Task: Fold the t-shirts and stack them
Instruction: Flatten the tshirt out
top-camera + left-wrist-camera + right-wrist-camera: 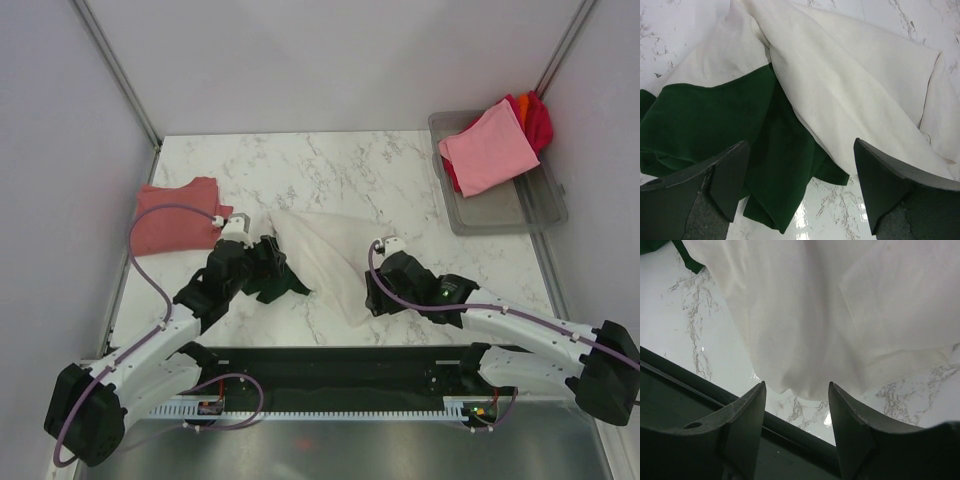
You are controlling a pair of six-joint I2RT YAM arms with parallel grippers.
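A cream-white t-shirt (322, 250) lies crumpled in the middle of the marble table, with a dark green part. A dusty brick-red t-shirt (175, 216) lies flat at the left. My left gripper (268, 268) stands wide open over the green part, where it meets the white part; its jaws (800, 150) hold nothing. My right gripper (372, 297) is open at the near hem of the white t-shirt (810, 315). That hem sits just beyond its fingertips (797, 386), with no cloth between them.
A grey bin (530, 205) at the back right holds pink (490, 148), red and orange cloth. The dark rail of the table's near edge (690, 385) runs just under my right gripper. White walls enclose the table on three sides.
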